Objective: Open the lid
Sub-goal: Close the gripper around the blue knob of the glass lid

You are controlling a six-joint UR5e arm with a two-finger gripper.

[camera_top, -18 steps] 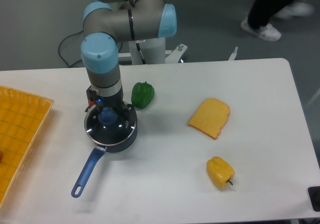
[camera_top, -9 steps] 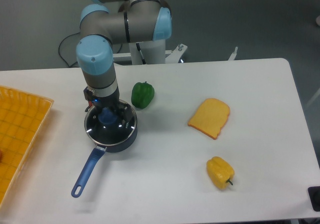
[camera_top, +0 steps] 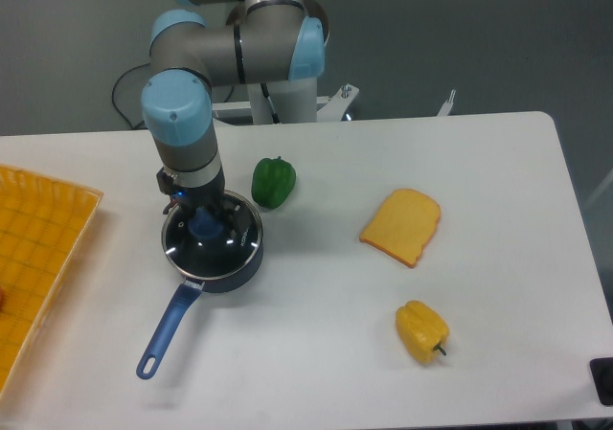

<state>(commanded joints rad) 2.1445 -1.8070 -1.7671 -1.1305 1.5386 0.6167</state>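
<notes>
On the table (camera_top: 498, 334), tool (camera_top: 203, 223) straddles lid (camera_top: 213, 241) knob on saucepan (camera_top: 196, 272), grip unclear, pepper (camera_top: 273, 182) at 1 o'clock.

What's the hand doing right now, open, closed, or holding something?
Hand: down over the lid, around its blue knob. Whether it is closed on the knob cannot be told from this view.

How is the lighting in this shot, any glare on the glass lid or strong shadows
In the fixed camera view, lighting is even and soft. The lid shows only small bright glints near its metal rim, so the blue knob stays readable. The green pepper, bread slice and yellow pepper cast faint, short shadows on the white table. The image is slightly soft overall.
</notes>
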